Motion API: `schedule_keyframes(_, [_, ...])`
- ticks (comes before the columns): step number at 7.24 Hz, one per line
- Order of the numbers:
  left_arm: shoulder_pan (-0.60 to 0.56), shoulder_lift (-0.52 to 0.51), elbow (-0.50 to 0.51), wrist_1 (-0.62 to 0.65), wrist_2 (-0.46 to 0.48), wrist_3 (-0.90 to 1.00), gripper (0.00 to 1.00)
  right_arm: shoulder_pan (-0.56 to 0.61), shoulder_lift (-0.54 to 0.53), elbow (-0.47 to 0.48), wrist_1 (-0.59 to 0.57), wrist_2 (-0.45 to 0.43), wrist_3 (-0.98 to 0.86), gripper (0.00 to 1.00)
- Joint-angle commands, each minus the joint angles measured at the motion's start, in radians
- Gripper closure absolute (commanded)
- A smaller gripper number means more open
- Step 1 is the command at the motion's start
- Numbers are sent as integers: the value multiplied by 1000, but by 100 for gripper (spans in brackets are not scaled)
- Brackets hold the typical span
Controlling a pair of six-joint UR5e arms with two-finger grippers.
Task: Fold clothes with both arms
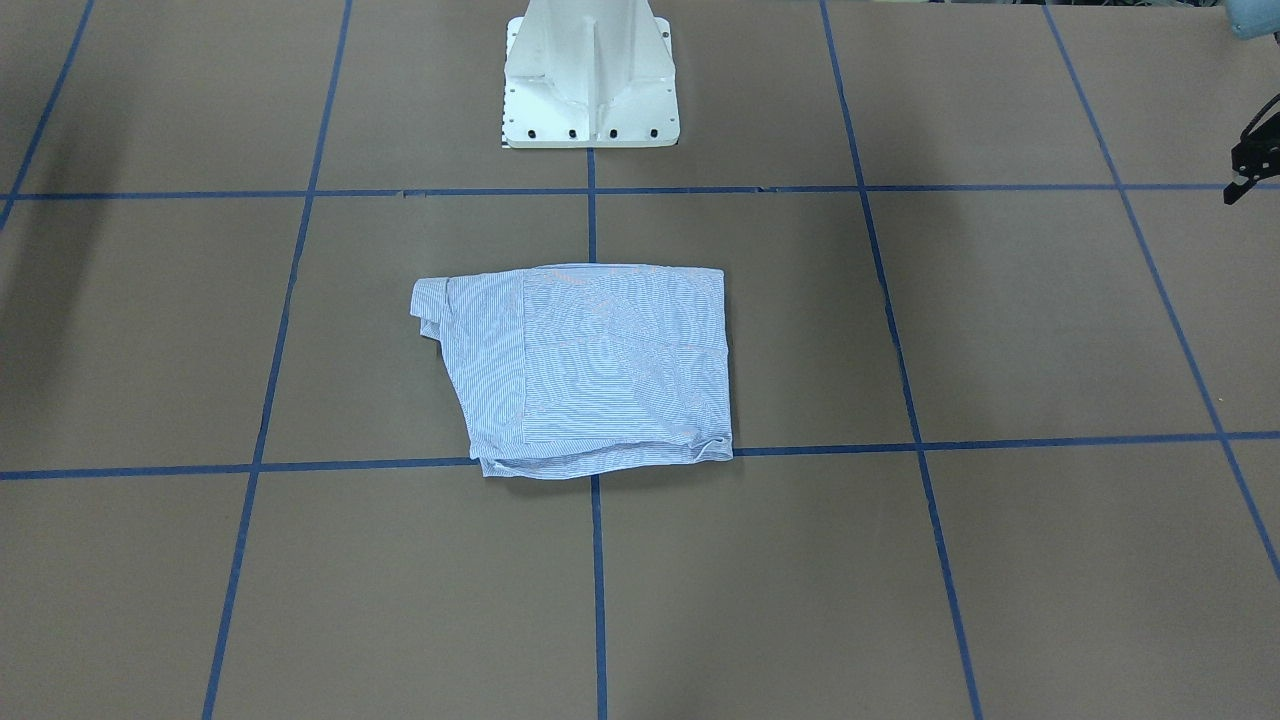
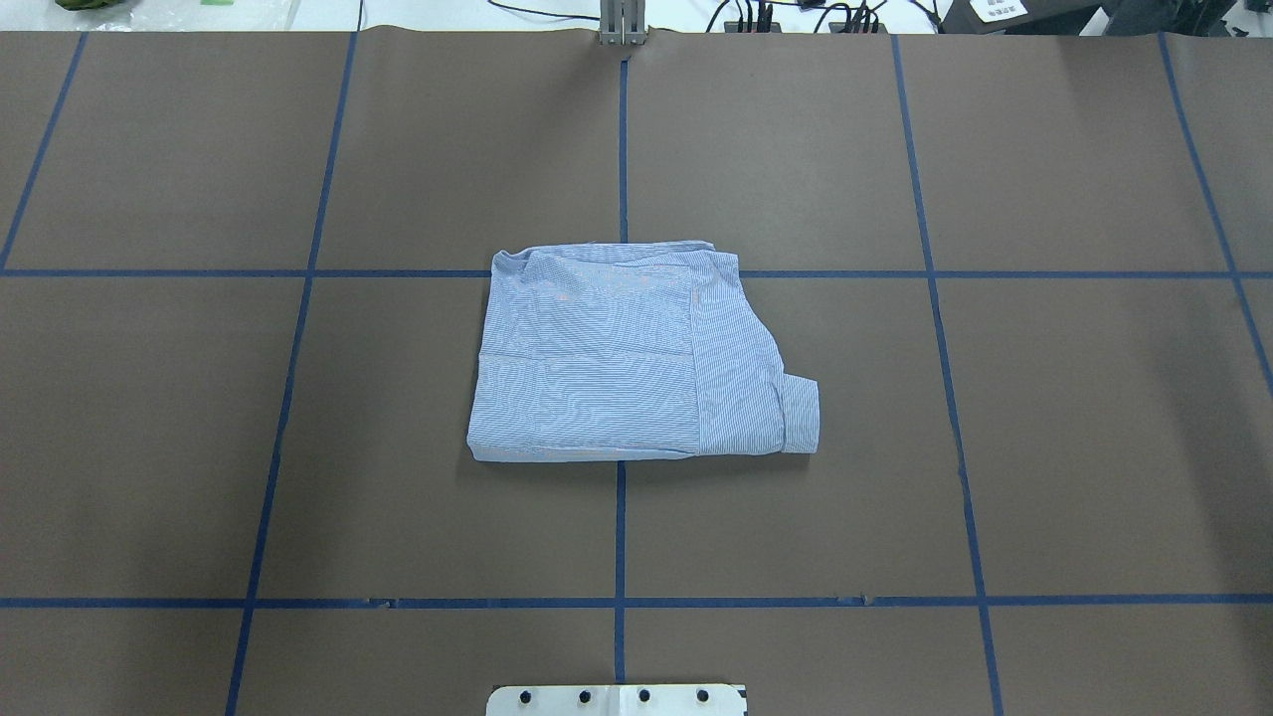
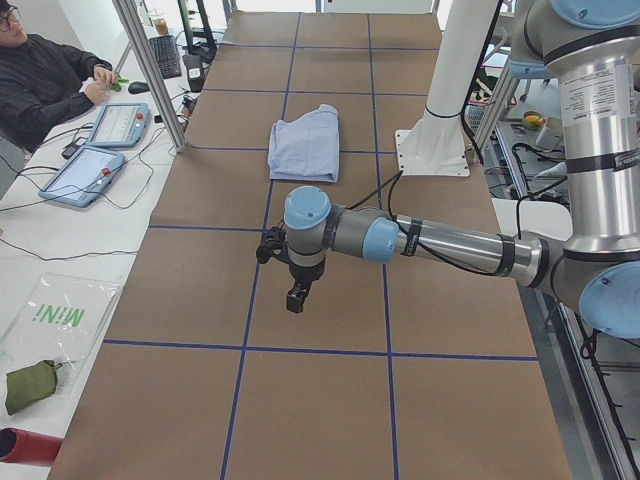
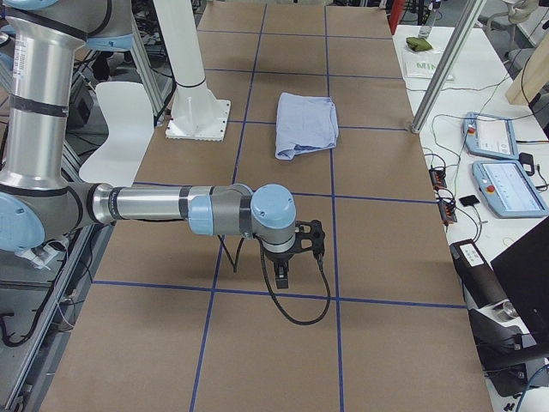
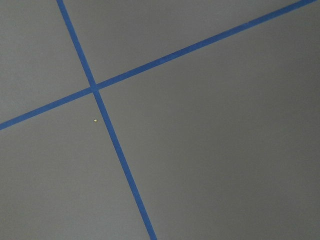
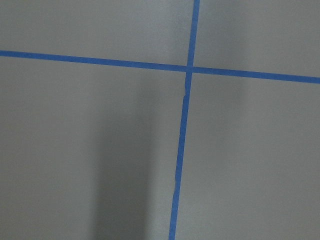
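Note:
The clothes are one light blue striped shirt (image 1: 590, 370), folded into a flat, roughly square packet at the table's middle (image 2: 617, 358), with a cuff sticking out at one side. Neither gripper touches it. In the exterior left view my left gripper (image 3: 296, 300) hangs fingers down over bare table, well short of the shirt (image 3: 305, 145). A black part of it shows at the edge of the front view (image 1: 1240, 190); I cannot tell if it is open. My right gripper (image 4: 284, 276) hangs likewise far from the shirt (image 4: 306, 124); its state cannot be told. Both wrist views show only table and tape.
The brown table is marked with a blue tape grid (image 2: 622, 517). The white pedestal base (image 1: 590, 80) stands behind the shirt. A seated person (image 3: 40, 80) and teach pendants (image 3: 85, 175) are on a side table off the far edge.

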Motion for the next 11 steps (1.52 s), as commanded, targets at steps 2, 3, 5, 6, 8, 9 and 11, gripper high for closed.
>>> schedule_keyframes(2, [-209,-2,50,-5,118,70,0,0,1,1,2,3,1,0])
schedule_keyframes(3, [-235,8,56,1,107,100,0,0,2,1,2,3,2,0])
schedule_keyframes(5, [-234,11,79,-7,110,107,0,0,5,2,5,3,4,0])
schedule_keyframes(6, [-231,15,105,-10,113,107,0,0,4,-1,16,3,7,0])
schedule_keyframes(8, [-231,17,105,-11,107,105,0,0,-1,-1,16,0,10,0])
schedule_keyframes(9, [-231,18,105,-11,106,105,0,0,-2,-1,16,-3,12,0])
schedule_keyframes(11, [-228,18,108,-11,106,104,0,0,-7,-1,16,-2,12,0])
